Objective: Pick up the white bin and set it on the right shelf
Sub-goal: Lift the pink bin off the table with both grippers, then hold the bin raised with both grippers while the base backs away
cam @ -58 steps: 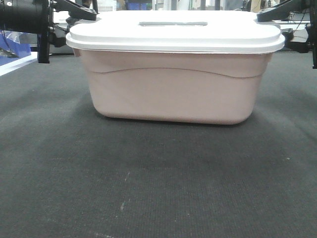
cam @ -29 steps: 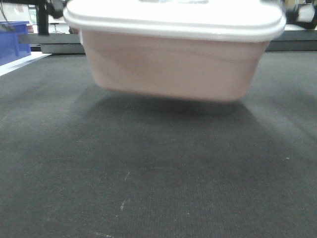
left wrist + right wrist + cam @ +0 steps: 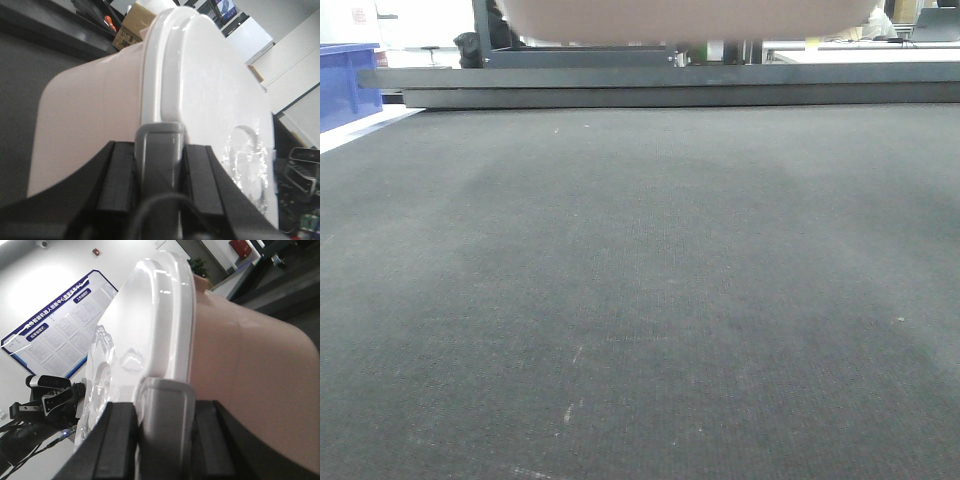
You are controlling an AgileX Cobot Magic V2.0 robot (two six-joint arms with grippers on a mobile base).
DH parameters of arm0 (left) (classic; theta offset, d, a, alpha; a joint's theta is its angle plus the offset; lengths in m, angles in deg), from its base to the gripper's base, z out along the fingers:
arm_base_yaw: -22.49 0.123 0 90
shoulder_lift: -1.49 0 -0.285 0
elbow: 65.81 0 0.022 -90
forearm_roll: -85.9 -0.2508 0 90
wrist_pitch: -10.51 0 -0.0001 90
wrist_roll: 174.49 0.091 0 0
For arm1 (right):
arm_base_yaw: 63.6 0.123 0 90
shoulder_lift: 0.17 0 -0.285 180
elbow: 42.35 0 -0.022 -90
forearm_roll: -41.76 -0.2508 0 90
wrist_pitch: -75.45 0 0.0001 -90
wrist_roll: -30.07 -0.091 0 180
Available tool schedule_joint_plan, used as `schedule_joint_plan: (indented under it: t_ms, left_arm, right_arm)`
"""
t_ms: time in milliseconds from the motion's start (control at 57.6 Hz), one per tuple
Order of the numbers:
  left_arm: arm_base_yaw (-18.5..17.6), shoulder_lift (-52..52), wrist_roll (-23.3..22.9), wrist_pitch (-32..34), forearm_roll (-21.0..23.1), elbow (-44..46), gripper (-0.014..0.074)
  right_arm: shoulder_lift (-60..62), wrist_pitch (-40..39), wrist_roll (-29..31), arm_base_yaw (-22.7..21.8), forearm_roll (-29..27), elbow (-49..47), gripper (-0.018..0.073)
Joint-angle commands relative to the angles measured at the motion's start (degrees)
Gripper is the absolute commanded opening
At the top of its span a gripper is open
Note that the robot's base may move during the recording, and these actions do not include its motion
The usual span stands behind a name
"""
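ok so white bin (image 3: 685, 18) hanging clear above counter (image 3: 640, 320), only underside showing at top centre of front view. left gripper (image 3: 160, 145) clamped on lid rim one end, right gripper (image 3: 162, 405) clamped on other end. blue crate (image 3: 345, 85) upper left.

Bright light, glare on white bin (image 3: 190, 95), blurred foreground
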Motion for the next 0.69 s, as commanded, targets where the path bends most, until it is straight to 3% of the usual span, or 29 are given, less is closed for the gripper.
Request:
schedule_joint_plan:
  t_ms: [0,278,504,677]
  left_arm:
    - [-4.43,6.46,0.98,-17.11,1.32,1.97,-0.0125]
    - [-8.30,10.90,-1.81,-17.11,-3.17,1.97,-0.0127]
    - [-9.50,11.41,-3.78,-17.11,-5.69,1.97,-0.0127]
    - [-9.50,11.41,-3.78,-17.11,-5.69,1.97,-0.0127]
  right_arm:
    - [5.55,17.64,1.34,1.62,-7.22,-2.34,0.0070]
    - [10.48,17.64,-3.19,1.62,-5.97,-2.34,0.0070]
    - [11.45,17.64,-9.47,1.62,-2.19,-2.34,0.0070]
    - [11.45,17.64,-9.81,1.62,-1.94,-2.34,0.0070]
